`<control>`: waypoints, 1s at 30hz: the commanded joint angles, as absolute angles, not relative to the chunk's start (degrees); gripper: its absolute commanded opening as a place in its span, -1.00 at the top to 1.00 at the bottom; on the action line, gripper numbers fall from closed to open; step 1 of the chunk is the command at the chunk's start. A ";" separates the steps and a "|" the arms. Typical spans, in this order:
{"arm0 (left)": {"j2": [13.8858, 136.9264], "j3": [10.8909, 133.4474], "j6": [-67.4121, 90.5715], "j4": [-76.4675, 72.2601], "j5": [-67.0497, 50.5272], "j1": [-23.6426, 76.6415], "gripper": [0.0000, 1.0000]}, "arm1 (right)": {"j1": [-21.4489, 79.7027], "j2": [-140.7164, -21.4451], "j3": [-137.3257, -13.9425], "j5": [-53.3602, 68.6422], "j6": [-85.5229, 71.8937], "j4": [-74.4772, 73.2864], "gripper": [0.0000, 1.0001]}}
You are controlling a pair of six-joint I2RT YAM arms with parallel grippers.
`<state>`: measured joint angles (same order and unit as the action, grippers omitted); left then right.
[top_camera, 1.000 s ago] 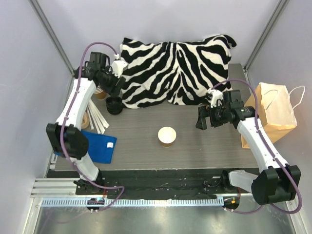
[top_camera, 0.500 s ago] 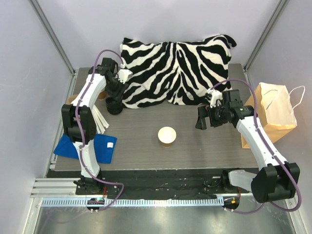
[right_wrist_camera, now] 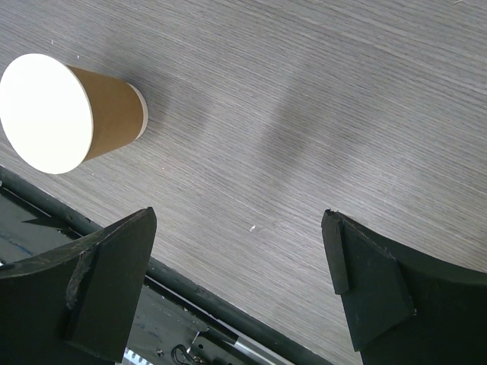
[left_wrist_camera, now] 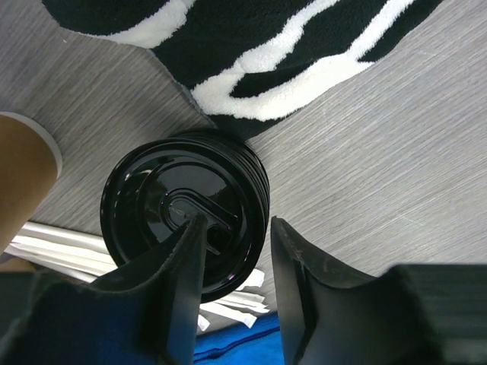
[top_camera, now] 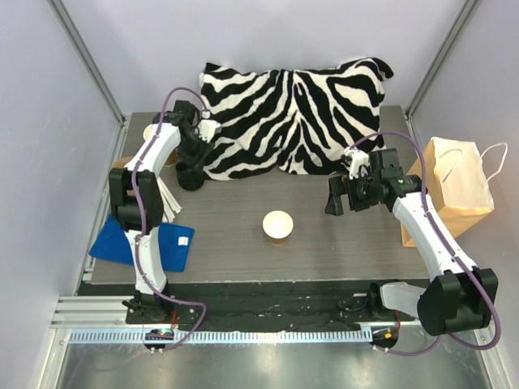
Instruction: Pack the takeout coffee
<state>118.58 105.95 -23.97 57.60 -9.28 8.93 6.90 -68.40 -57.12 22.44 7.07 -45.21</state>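
Nearest me, the takeout coffee cup (top_camera: 277, 225) stood upright mid-table (top_camera: 340, 251), its white inside showing. Right of it and slightly farther back, my right end effector (top_camera: 335, 200) hung over the table, released, fingers spread wide. Farther off on the left, my left end effector (left_wrist_camera: 238, 223) straddled the rim of the stack of black lids (left_wrist_camera: 163, 205) beside the zebra pillow (top_camera: 292, 113). I couldn't tell whether it pinched the top lid.

Overhead view plus two wrist close-ups
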 commanded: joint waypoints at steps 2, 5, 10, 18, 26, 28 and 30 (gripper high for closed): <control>119.00 108.19 -22.33 57.83 -11.33 8.17 0.27 | 6.68 -68.47 -59.15 22.59 6.59 -43.59 -1.00; 119.09 108.37 -22.15 58.09 -11.95 7.91 0.39 | 6.59 -68.38 -59.06 22.50 6.59 -43.51 -1.00; 118.65 108.81 -21.97 58.89 -13.01 7.82 0.66 | 6.68 -68.29 -59.06 22.32 6.59 -43.42 -1.00; 116.28 108.46 -21.45 60.21 -15.29 7.73 1.00 | 6.68 -68.29 -59.15 22.50 6.50 -43.42 -1.00; 113.47 107.40 -21.45 59.15 -14.24 7.82 1.00 | 6.68 -68.29 -59.15 22.76 6.50 -43.51 -1.00; 113.47 107.23 -21.45 59.15 -13.54 7.82 1.00 | 6.59 -68.29 -59.15 22.85 6.50 -43.51 -1.00; 113.20 107.05 -21.80 59.33 -13.27 7.73 1.00 | 6.59 -68.29 -59.15 22.94 6.50 -43.51 -1.00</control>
<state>117.56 106.69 -21.56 59.51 -13.50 8.12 6.90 -68.40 -57.12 22.41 7.07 -45.04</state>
